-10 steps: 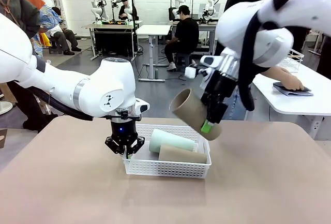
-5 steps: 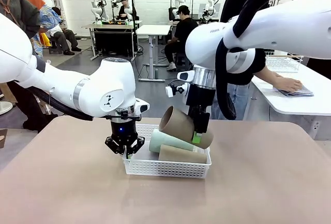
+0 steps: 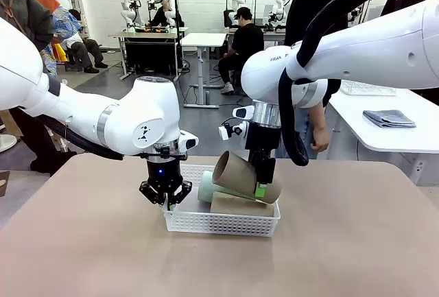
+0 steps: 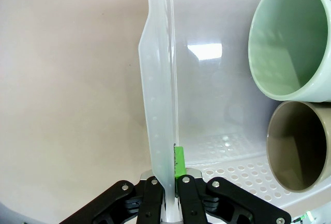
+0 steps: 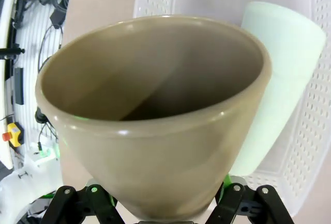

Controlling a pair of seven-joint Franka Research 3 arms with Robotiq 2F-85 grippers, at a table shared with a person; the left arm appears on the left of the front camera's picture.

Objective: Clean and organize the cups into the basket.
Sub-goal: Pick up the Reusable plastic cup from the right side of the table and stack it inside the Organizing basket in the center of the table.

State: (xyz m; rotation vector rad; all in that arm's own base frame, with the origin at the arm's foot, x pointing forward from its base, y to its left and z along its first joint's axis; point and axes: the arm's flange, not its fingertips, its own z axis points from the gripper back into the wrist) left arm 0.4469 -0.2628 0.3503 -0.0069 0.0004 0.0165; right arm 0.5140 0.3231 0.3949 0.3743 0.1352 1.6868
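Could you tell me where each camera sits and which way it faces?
Front view: between the arms, looking across the table at a person; both white arms show, the left end effector shut on the shallow white perforated plastic basket, the right end effector holding a tan-brown tapered tumbler.
Left wrist view: on the left arm, looking along its fingers clamping the basket wall.
Right wrist view: on the right arm, looking over the held tumbler.
Shared: all show the pale mint green tumbler lying in the basket.

White arms, black cables, green-padded black claws.
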